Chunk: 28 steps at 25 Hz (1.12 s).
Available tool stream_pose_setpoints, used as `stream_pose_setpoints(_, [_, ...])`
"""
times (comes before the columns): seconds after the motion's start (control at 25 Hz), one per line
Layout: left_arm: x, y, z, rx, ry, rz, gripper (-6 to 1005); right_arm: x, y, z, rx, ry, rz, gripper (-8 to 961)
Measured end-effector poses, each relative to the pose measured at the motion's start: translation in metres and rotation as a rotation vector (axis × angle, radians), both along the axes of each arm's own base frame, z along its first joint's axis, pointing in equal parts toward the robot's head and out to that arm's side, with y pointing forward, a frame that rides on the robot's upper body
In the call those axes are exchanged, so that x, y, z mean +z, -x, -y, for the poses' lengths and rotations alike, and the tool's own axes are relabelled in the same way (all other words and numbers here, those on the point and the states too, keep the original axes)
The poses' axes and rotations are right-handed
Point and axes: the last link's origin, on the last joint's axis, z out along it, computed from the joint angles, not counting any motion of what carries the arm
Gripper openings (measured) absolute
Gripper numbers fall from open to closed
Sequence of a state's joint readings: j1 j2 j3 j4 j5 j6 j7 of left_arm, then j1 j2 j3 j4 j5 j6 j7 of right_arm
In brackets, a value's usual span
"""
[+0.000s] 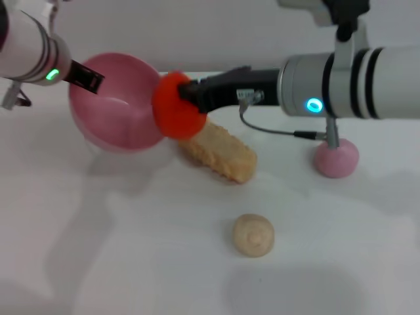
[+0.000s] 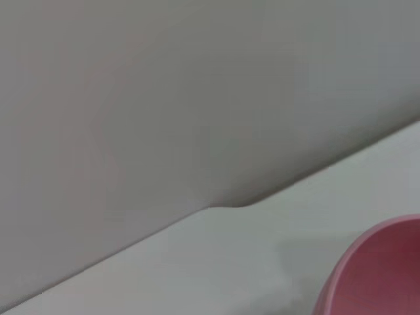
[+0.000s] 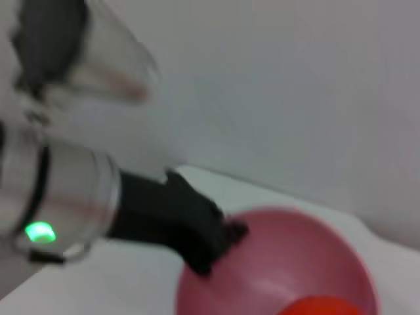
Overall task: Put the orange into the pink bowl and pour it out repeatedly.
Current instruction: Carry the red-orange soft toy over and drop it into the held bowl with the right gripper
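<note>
Above the white tabletop [image 1: 131,262], the left gripper [image 1: 88,77] is clamped on the rim of the tilted pink bowl [image 1: 118,102]. The right gripper [image 1: 187,95] grips the orange [image 1: 172,108] at the bowl's right edge, above a beige block [image 1: 220,154].

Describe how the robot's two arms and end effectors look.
Both arms are glossy white cylinders. The right arm has black bands, a blue-lit ring and a thin grey cable looping beneath. The left arm carries a green light. The right end effector and left end effector are matte black.
</note>
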State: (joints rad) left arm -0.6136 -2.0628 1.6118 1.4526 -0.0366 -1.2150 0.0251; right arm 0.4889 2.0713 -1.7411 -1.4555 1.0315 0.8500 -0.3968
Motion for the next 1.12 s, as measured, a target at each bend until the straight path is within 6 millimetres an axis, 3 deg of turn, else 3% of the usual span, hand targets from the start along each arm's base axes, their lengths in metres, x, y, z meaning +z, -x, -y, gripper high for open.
stream_pose_setpoints(0.24, [-0.024, -0.018, 0.007, -0.035, 0.094, 0.051, 87, 0.015, 0.014, -0.004, 0.038, -0.037, -0.014, 47])
stream_pose_setpoints(0.48, [-0.043, -0.038, 0.015, -0.079, 0.175, 0.087, 87, 0.007, 0.012, -0.010, 0.033, -0.021, 0.017, 69])
stream_pose_setpoints(1.12, [-0.042, -0.040, 0.011, -0.094, 0.160, 0.094, 89, -0.004, -0.003, 0.000, -0.004, 0.015, 0.025, 128])
